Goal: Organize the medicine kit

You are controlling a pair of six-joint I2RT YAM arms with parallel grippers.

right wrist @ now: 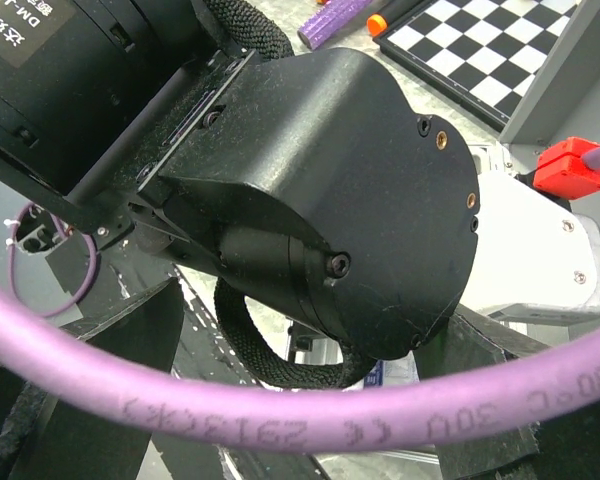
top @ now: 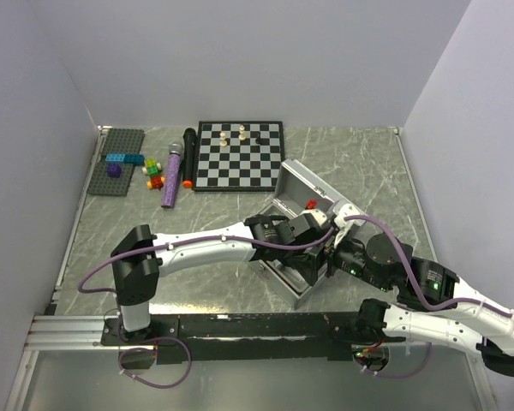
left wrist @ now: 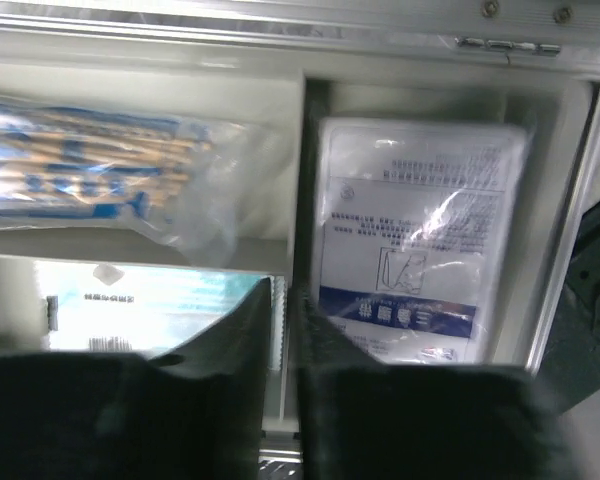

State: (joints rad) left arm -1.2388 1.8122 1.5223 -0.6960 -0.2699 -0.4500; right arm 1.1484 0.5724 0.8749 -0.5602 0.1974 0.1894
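Left gripper [left wrist: 285, 375] jaws almost pressed together, empty, over kit [top: 301, 181] divider [left wrist: 304, 170]. Right gripper [right wrist: 315, 330] jaws spread, crowding left wrist housing [right wrist: 310, 170]. Hazard: arm collision, purple cable [right wrist: 280, 425] snagging

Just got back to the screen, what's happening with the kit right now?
Both arms are bunched at the open metal case. The left hand hangs inside it, nearly closed and empty, above the divider between a bag of swabs and a white packet lying in their compartments. The right hand sits at the case's right side, its camera mostly blocked by the left arm.
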